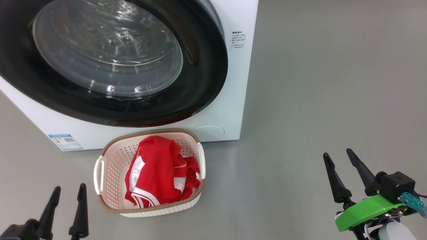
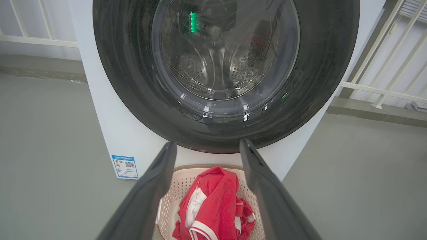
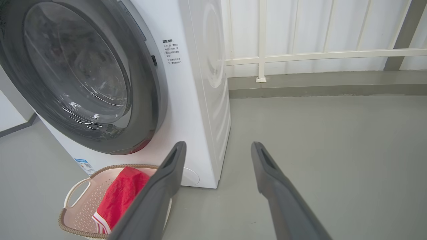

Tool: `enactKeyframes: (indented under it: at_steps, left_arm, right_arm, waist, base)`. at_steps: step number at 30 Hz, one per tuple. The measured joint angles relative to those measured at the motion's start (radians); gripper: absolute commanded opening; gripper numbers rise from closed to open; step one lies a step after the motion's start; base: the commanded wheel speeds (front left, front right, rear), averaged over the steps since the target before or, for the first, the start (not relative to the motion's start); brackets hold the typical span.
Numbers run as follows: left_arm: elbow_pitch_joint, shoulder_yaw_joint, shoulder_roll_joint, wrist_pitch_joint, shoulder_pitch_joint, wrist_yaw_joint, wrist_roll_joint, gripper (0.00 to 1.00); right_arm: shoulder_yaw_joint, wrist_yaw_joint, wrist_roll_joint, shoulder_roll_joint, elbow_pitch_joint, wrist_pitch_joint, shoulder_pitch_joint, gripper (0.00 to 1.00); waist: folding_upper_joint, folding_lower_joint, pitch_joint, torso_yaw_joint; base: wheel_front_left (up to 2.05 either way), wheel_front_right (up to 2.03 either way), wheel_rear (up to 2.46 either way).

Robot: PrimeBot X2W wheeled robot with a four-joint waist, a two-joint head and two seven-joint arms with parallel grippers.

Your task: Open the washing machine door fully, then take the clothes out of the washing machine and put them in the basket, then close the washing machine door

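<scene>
The washing machine point(image 1: 233, 110) stands at the upper left, and the washing machine door point(image 1: 203, 66) lies flat against its front, black rim around the glass window. Through the glass in the left wrist view the steel drum point(image 2: 217, 70) shows. Right below the door, the basket point(image 1: 113, 160) stands on the floor with the red clothes point(image 1: 160, 173) heaped inside. My left gripper point(image 1: 70, 186) is open at the lower left, just left of the basket. My right gripper point(image 1: 337, 152) is open at the lower right, well clear of the basket. Neither holds anything.
Grey floor point(image 1: 317, 83) spreads to the right of the machine. A white railing point(image 3: 300, 55) above a low curb runs behind and beside the machine. A small blue label point(image 1: 65, 141) sits on the machine's lower front corner.
</scene>
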Motion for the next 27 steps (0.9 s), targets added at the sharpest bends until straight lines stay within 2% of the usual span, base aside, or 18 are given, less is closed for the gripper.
enactKeyframes:
  at_steps: [3,4,11,27]
  left_arm:
    - [-0.002,0.000,0.000,0.000,0.000,0.000,0.000,1.00]
    - [0.002,-0.001,-0.002,0.000,0.000,0.000,0.000,0.00]
    - [0.064,-0.025,-0.063,0.008,0.019,0.000,-0.006,0.00]
    - [0.065,-0.014,-0.069,0.051,0.017,0.000,-0.161,0.00]
  right_arm:
    - [0.000,0.000,0.000,0.000,0.000,0.000,0.000,1.00]
    - [0.000,0.000,-0.001,0.001,0.004,0.000,0.000,0.00]
    - [0.004,0.000,0.001,0.039,0.075,0.006,0.027,0.00]
    - [-0.008,0.000,0.174,0.047,0.070,0.046,0.028,0.00]
  waist:
    - [0.0000,0.0000,-0.001,0.000]
    - [0.0000,0.0000,-0.002,0.000]
    - [0.0000,-0.0001,-0.002,0.001]
    - [0.0000,0.0001,-0.015,0.006]
  base:
    - [0.00,0.00,0.00]
    - [0.00,0.00,0.00]
    - [0.00,0.00,0.00]
    - [0.00,0.00,0.00]
